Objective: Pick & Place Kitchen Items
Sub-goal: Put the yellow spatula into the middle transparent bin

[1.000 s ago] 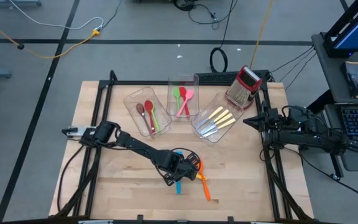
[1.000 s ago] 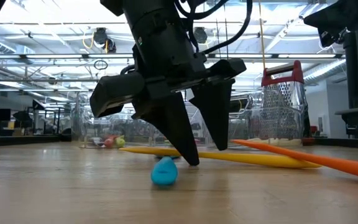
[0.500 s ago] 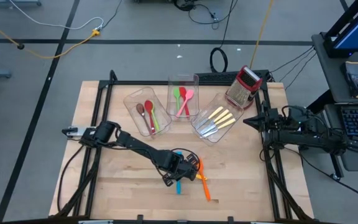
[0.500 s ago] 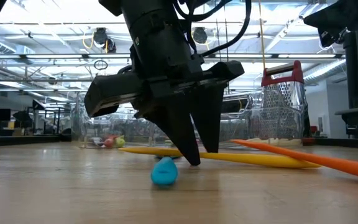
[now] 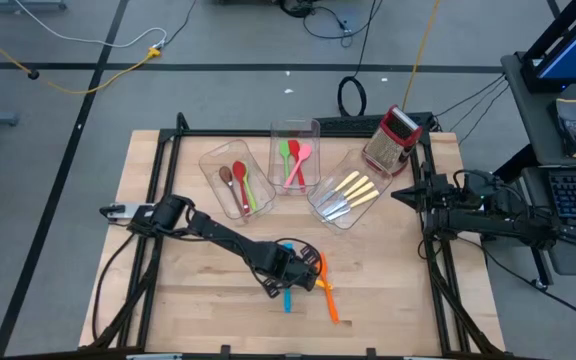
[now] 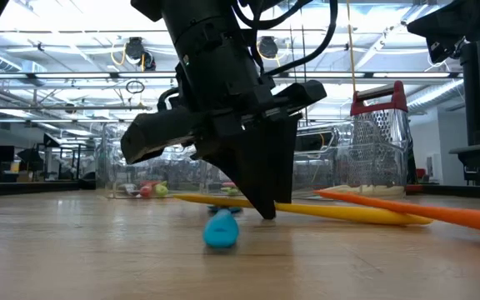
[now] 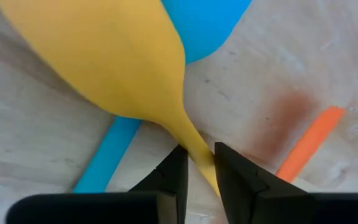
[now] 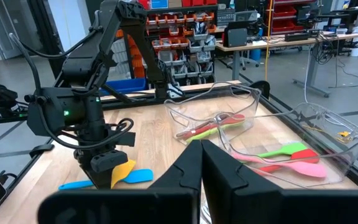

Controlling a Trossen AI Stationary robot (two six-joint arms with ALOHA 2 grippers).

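Note:
My left gripper (image 5: 288,272) stands low over the table's near middle, closing on a yellow spatula (image 6: 323,210). It is also in the left wrist view (image 7: 197,163), where the yellow blade (image 7: 110,56) lies over a blue spatula (image 7: 107,162). An orange spatula (image 5: 326,296) lies beside them on the wood. The blue spatula's handle end (image 6: 221,229) rests on the table. My right gripper (image 5: 400,194) waits shut at the table's right edge and also shows in its wrist view (image 8: 201,163). My left gripper has the yellow spatula's thin neck (image 7: 190,138), just behind the blade, between its two fingers. The fingers come from above, pointing down, and lie across the handle. The spatula lies low along the table, its blade over the blue spatula.
Three clear bins stand at the back: one (image 5: 236,185) with brown, red and green spoons, one (image 5: 295,155) with green, red and pink spatulas, one (image 5: 348,192) with cream-handled cutlery. A red-and-silver grater (image 5: 392,138) stands at the back right.
My left gripper is closing: its fingers stood apart on either side of the yellow spatula's handle a second ago and now stand closer to it. The gripper stays in the same place and the spatula still lies low on the table.

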